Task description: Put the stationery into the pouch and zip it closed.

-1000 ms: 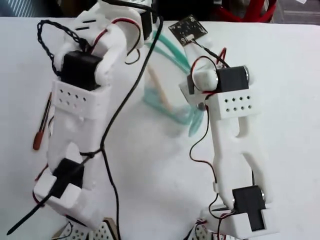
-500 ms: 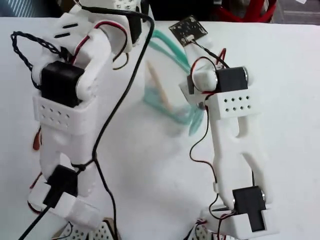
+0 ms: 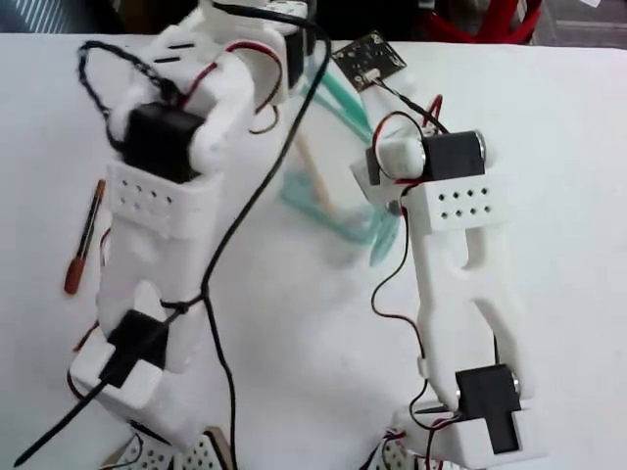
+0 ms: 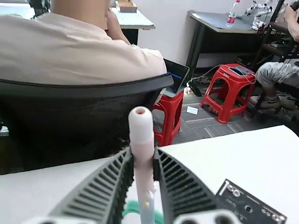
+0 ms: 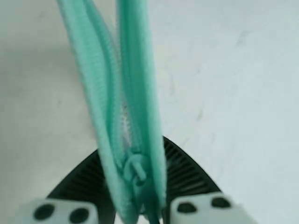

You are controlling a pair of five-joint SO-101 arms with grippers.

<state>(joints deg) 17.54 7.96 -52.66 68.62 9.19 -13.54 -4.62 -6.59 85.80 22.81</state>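
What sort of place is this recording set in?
Probably a shared office or lab workroom: a black mesh office chair, red plastic stools and a dark desk stand beyond the white table.

The high view looks steeply down over the bench (image 3: 568, 147). The left wrist camera faces outward past its pincer (image 4: 141, 156) into the room. The right wrist camera sits close against the pouch (image 5: 135, 70), also seen from above.

One each: pouch (image 3: 333, 211), red pen (image 3: 83, 240), pale pen (image 4: 141, 135), wooden stick (image 3: 315, 181).
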